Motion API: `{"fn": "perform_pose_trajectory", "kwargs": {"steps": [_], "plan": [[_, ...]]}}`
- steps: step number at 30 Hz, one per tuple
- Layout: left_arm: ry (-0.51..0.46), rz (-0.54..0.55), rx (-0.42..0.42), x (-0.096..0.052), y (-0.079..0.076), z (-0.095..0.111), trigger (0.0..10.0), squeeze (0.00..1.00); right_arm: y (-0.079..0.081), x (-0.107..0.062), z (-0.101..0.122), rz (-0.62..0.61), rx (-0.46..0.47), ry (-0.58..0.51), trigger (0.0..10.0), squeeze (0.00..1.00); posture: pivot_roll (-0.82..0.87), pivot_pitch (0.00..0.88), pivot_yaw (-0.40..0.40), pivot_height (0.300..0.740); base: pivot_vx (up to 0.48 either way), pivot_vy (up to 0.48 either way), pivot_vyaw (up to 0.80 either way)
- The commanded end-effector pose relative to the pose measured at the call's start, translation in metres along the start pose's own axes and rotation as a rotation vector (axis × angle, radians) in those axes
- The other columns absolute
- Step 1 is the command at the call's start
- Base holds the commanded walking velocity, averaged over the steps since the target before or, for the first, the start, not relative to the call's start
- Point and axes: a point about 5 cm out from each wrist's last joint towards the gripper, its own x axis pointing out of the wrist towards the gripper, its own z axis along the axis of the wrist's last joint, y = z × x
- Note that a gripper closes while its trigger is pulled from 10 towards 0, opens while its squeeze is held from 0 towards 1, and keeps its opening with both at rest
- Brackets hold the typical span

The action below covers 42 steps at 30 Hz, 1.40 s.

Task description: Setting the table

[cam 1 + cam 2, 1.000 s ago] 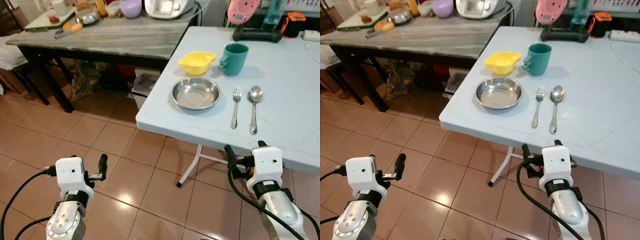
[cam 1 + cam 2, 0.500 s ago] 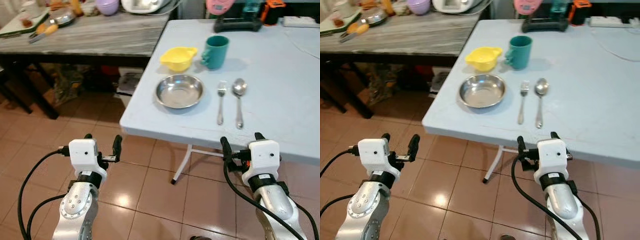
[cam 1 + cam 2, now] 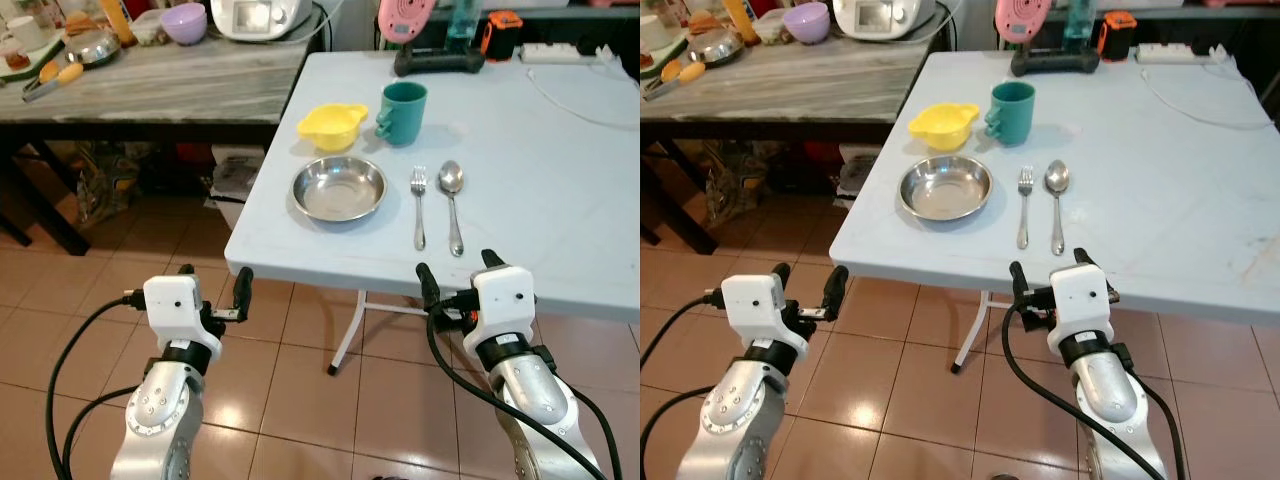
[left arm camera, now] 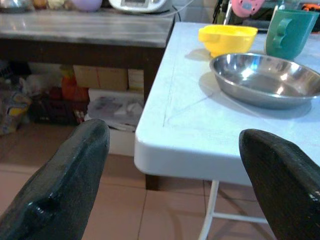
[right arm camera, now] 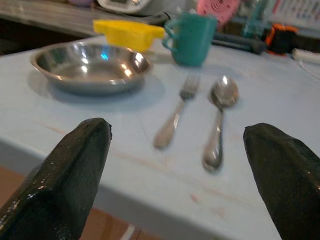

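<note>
Both jaws are spread wide and empty, my right gripper (image 3: pixel 452 284) just above the bench (image 3: pixel 560 170) edge. The fork (image 3: pixel 419 206) and spoon (image 3: pixel 452 203) lie at its twelve o'clock, long axes pointing away, nearer than to my left gripper (image 3: pixel 213 289).

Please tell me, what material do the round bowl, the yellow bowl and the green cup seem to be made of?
Round bowl: apparently stainless steel, polished, since it mirrors light. Yellow bowl: probably plastic, evenly coloured with a soft sheen. Green cup: plastic or glazed ceramic; the look leaves it open.
</note>
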Motion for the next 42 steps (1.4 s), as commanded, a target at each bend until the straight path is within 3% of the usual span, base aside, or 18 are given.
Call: {"fn": "perform_pose_trajectory", "kwargs": {"steps": [1, 19, 25, 35, 37, 40, 42], "plan": [[-0.014, 0.002, 0.011, -0.001, 0.002, 0.004, 10.0, 0.00, 0.003, 0.003, 0.003, 0.018, 0.004, -0.016, 10.0, 0.00, -0.14, 0.112, 0.105, 0.740, 0.349, 0.000, 0.00], [-0.004, -0.018, 0.005, -0.001, 0.000, 0.003, 10.0, 0.00, 0.006, 0.004, 0.004, 0.043, 0.004, -0.025, 10.0, 0.00, -0.14, 0.120, 0.104, 0.740, 0.352, 0.000, 0.00], [0.013, -0.037, 0.014, -0.005, -0.002, 0.000, 10.0, 0.00, 0.009, 0.005, 0.005, 0.058, 0.010, -0.026, 10.0, 0.00, -0.14, 0.125, 0.103, 0.740, 0.000, 0.000, 0.00], [0.040, -0.224, -0.020, -0.008, -0.013, 0.002, 10.0, 0.00, 0.017, 0.017, 0.000, 0.084, 0.130, 0.026, 10.0, 0.00, -0.12, 0.138, 0.096, 0.740, 0.000, 0.000, 0.00], [0.049, -0.276, 0.010, -0.010, -0.016, 0.001, 10.0, 0.00, 0.022, 0.023, 0.002, 0.098, 0.169, 0.032, 10.0, 0.00, -0.12, 0.140, 0.095, 0.740, 0.000, 0.000, 0.00], [0.057, -0.301, 0.009, -0.011, -0.018, 0.001, 10.0, 0.00, 0.024, 0.027, 0.002, 0.102, 0.155, 0.046, 10.0, 0.00, -0.12, 0.140, 0.095, 0.740, 0.000, 0.000, 0.00], [0.059, -0.306, -0.011, -0.011, -0.018, 0.001, 10.0, 0.00, 0.026, 0.031, 0.001, 0.095, 0.201, 0.061, 10.0, 0.00, -0.12, 0.140, 0.095, 0.740, 0.000, 0.000, 0.00]]}}
